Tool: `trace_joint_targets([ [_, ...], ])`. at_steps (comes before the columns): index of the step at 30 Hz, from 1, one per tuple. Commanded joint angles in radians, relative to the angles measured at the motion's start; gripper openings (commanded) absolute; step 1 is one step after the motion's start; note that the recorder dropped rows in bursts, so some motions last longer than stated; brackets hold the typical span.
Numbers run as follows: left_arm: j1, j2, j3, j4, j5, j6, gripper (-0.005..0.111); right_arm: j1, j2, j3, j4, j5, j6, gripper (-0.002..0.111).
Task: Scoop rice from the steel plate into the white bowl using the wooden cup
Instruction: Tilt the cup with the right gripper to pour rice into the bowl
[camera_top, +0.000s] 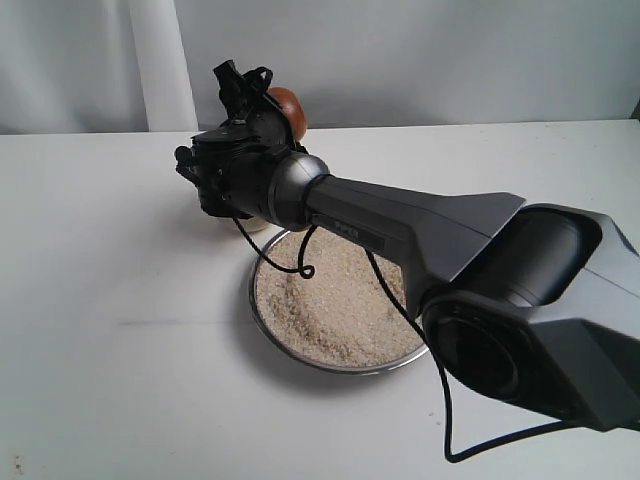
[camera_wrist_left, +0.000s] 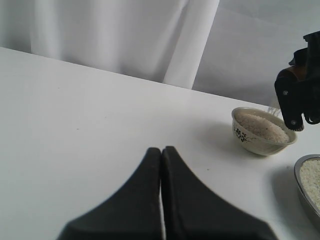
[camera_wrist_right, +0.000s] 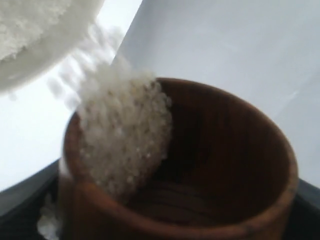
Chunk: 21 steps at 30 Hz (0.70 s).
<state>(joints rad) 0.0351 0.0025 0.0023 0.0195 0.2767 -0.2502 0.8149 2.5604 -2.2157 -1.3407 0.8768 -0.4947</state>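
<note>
Right gripper (camera_top: 262, 105) is pinching the wooden cup (camera_top: 290, 108), jaws spread wide around its barrel. The cup is raised and tipped over the white bowl (camera_wrist_left: 252, 141). Right wrist view shows rice (camera_wrist_right: 125, 135) banked against the low lip, with grains in the air between lip and bowl rim. I read this as the pour step, cup partly emptied. The tilt puts the lip above the bowl so grains land inside, not on the table (camera_top: 120, 350).

The bowl sits toward the table's back edge, just behind the steel plate (camera_top: 252, 295); left wrist view shows them near each other but apart. The bowl holds a mound close to its rim, so there is little headroom and overflow is the risk. The plate has a broad bed of rice.

Left gripper (camera_wrist_left: 161, 155): jaws pressed together, holding nothing, parked over bare table well apart from the bowl, presumably to stay out of the working arm's way.

Room: the table is open toward the left and front edges. The right forearm spans above the plate, so the path back for another scoop looks short. A cable (camera_top: 300, 268) loops low over the plate's back rim; can't tell if it touches. Watch for drag through the grains.
</note>
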Motion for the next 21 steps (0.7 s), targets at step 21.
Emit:
trace_joint_targets([
  [21,-0.005,-0.003,-0.002,-0.002,-0.010,-0.004,0.000,-0.011,-0.005,-0.003,-0.115,0.002,-0.081,0.000],
])
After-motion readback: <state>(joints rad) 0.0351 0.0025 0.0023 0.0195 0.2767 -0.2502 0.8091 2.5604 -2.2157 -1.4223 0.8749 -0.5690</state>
